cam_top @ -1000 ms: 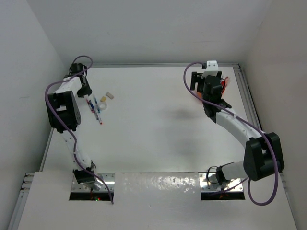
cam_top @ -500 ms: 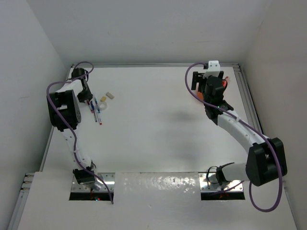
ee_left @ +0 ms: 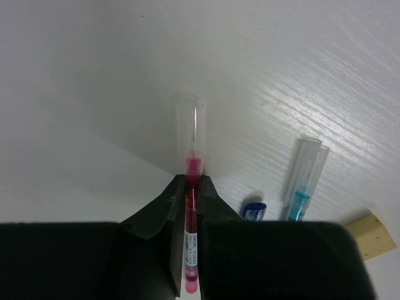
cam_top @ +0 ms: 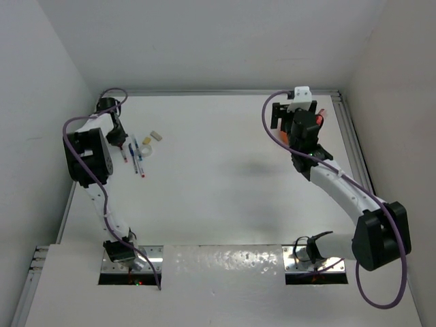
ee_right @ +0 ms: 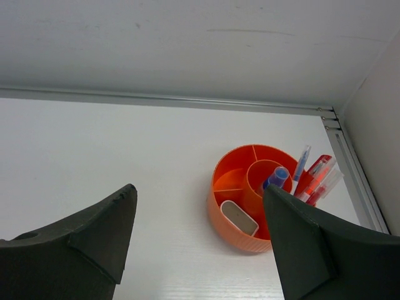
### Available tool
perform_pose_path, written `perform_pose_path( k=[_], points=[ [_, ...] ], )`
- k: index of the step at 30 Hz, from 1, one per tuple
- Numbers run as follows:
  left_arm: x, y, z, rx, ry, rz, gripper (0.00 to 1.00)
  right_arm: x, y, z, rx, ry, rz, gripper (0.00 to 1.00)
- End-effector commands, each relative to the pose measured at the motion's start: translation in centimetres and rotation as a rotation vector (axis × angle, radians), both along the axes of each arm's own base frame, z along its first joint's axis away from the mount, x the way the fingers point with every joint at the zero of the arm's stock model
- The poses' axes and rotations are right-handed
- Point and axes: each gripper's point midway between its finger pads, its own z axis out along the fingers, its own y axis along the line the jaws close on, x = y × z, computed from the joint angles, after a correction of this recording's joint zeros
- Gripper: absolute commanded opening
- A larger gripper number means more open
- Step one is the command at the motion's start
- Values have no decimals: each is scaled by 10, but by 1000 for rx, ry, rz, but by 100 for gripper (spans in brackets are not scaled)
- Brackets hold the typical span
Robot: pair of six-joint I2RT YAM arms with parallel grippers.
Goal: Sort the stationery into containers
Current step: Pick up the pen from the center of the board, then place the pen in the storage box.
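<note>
Orange tub (ee_right: 240, 240), mostly hidden overhead, holds pens (ee_right: 319, 178), bottle (ee_right: 275, 177) and block (ee_right: 237, 217) before wide right jaws; left jaws pinch a red pen (ee_left: 190, 200).

White table (cam_top: 218, 177): pens (cam_top: 138, 155) and a beige block (cam_top: 154, 136) upper left overhead; orange tub (ee_right: 220, 220) (pens inside) upper right.

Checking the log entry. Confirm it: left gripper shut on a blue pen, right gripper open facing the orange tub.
Not blue: the left gripper is shut on a red pen, as the left wrist view shows. The right gripper is open facing the orange tub, as stated.
</note>
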Motion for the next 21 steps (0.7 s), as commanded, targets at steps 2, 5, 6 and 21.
perform_pose_path(
  k=[2,5,6,21],
  points=[
    [8,17,62,5,-149,39,0,-7,19,32,9,-61,81,79],
    [11,14,101,5,-250,28,0,-13,41,38,26,-51,176,79],
    [13,11,112,-1,-281,14,0,-17,56,39,28,-43,251,79],
    [-30,-191,276,-244,-641,-1072,0,-75,196,117,223,-42,840,79]
  ],
)
